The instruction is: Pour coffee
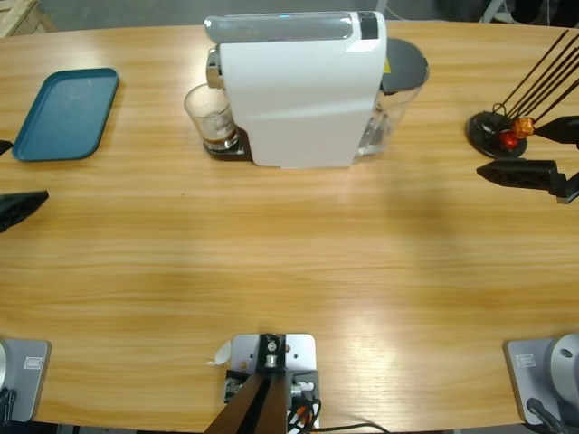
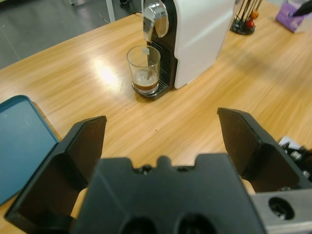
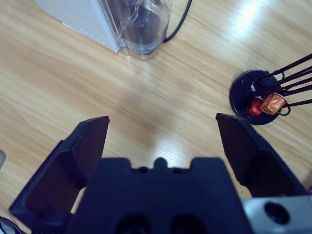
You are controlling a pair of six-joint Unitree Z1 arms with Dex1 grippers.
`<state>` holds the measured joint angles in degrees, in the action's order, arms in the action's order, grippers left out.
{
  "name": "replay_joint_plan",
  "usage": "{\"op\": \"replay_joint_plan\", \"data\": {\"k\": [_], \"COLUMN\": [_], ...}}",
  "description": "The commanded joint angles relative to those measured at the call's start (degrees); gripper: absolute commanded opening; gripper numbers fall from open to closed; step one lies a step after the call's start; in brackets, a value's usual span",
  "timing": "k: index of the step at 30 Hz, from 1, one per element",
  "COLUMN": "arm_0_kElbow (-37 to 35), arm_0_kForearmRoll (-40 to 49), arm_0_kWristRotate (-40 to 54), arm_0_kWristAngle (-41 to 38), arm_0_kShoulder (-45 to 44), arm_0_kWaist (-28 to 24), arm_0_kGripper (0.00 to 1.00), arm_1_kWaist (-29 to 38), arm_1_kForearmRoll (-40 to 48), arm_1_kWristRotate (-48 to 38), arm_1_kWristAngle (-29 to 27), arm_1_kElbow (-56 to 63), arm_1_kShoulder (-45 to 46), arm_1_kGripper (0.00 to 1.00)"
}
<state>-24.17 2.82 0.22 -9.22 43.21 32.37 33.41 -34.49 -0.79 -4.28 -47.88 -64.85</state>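
While both arms sit at the desk [image 1: 298, 262] edges, the coffee [image 2: 145, 87] lies as a shallow dark layer in the clear glass [image 1: 210, 116] on the drip grille under the spout [image 2: 154, 18] of the white coffee machine [image 1: 303, 90], at about 11 o'clock from the desk's middle in the high view. Left gripper [image 2: 161, 129]: jaws wide apart, nothing between them, at the 9 o'clock edge, well apart from the glass. Right gripper [image 3: 161, 131]: jaws wide apart, empty, at the 3 o'clock edge, just beside the black capsule stand [image 3: 253, 97] holding a red and an orange capsule. Teal tray [image 1: 65, 113] lies at 10 o'clock. Clear water tank [image 3: 141, 24] is attached at the machine's rear.
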Motion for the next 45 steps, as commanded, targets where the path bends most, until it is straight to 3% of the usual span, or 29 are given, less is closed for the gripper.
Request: {"op": "replay_joint_plan", "data": {"k": [1, 4, 10, 17, 25, 30, 35, 39, 42, 45], "arm_0_kElbow": [-7.61, -10.46, -10.35, -12.02, -8.31, -7.77, -10.07, -11.92, -12.85, -15.27], "arm_0_kForearmRoll": [5.83, 8.71, 8.06, 10.12, 8.43, 0.52, -6.30, -8.41, -11.75, -13.49], "arm_0_kWristRotate": [-9.53, -9.39, -3.66, -1.64, 9.92, 12.21, 12.42, 15.95, 18.26, 20.63], "arm_0_kWristAngle": [-1.86, -1.26, 8.34, 7.62, 0.51, -0.07, -1.38, -8.12, -13.25, -16.68], "arm_0_kShoulder": [5.97, 4.60, 6.92, 10.08, 10.08, 20.05, 32.64, 38.47, 41.94, 46.33], "arm_0_kWaist": [0.42, 0.42, 0.42, 0.44, 0.42, -0.25, -4.24, -7.63, -9.34, -9.95], "arm_0_kGripper": [1.000, 1.000, 0.964, 0.990, 0.996, 1.000, 1.000, 1.000, 1.000, 1.000], "arm_1_kWaist": [0.25, 0.25, 0.25, 0.25, 0.25, 0.14, -0.02, -0.07, -0.12, -0.19], "arm_1_kForearmRoll": [0.39, 0.39, -0.19, -0.74, -0.76, 0.19, 1.77, 9.53, 11.53, 11.28], "arm_1_kWristRotate": [0.79, 0.79, 0.79, 0.87, 0.87, 0.19, -0.92, -3.68, -4.65, -4.66], "arm_1_kWristAngle": [-0.46, -0.46, -0.46, -0.46, -0.46, -1.41, -3.31, -4.73, -6.14, -4.84], "arm_1_kElbow": [1.39, 1.37, 0.46, -0.20, -0.09, 1.04, 2.30, 8.52, 10.91, 10.02], "arm_1_kShoulder": [-0.54, -0.70, -3.13, -4.85, -4.32, -0.23, 1.43, 4.19, 9.07, 6.65], "arm_1_kGripper": [1.000, 1.000, 1.000, 1.000, 1.000, 1.000, 1.000, 1.000, 1.000, 1.000]}}
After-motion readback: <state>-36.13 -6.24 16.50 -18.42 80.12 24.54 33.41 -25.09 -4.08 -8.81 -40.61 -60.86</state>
